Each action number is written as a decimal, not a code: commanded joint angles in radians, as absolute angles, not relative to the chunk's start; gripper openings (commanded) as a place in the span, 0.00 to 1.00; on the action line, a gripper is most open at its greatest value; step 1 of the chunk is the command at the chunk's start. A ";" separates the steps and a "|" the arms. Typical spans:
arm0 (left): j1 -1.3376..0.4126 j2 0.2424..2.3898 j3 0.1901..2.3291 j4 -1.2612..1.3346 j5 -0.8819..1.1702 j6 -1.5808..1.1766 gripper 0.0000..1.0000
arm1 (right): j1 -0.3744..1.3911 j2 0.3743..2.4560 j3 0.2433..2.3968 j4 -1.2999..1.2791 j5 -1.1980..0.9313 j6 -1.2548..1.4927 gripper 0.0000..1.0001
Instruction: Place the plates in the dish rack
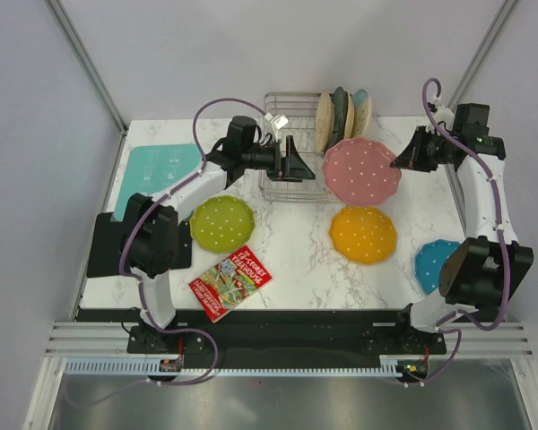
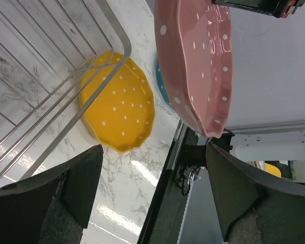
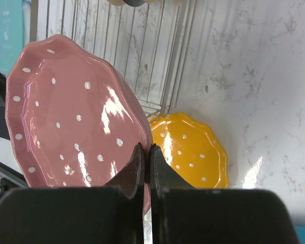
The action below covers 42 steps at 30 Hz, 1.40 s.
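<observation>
Only overhead, lime plate (image 1: 222, 223), red booklet (image 1: 231, 281)

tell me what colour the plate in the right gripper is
The plate is pink with small white dots, clearest in the right wrist view.

The white marble-patterned table (image 1: 296, 260) carries a teal board (image 1: 157, 170) at upper left and the dish rack (image 1: 296, 190) at upper centre. Lower down lie a lime green plate (image 1: 221, 223), a booklet (image 1: 230, 282), an orange plate (image 1: 363, 234) and a blue plate (image 1: 430, 264).

pink plate (image 3: 66, 117): glossy, smooth glaze showed highlights | dish rack (image 3: 142, 51): was shiny bare metal wire | tabletop (image 3: 254, 76): was smooth, marble-patterned, slightly reflective
</observation>
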<state>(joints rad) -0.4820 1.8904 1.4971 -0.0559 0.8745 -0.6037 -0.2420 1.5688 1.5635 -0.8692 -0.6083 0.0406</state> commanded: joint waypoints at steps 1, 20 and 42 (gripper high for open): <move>-0.502 1.934 1.572 -0.006 0.904 -0.647 0.89 | -0.213 1.583 1.635 -0.767 -0.678 0.135 0.00; -0.558 2.026 1.648 0.098 0.950 -0.678 0.03 | -0.091 1.621 1.606 -0.752 -0.657 0.132 0.00; -0.469 2.025 1.618 0.196 1.160 -0.703 0.02 | -0.086 1.864 1.635 -1.046 -1.034 -0.284 0.64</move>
<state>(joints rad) -0.4591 2.0518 1.5589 0.0643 1.0309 -0.6762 -0.0902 1.8183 1.5810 -0.9546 -0.9222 -0.1570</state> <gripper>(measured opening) 0.325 0.635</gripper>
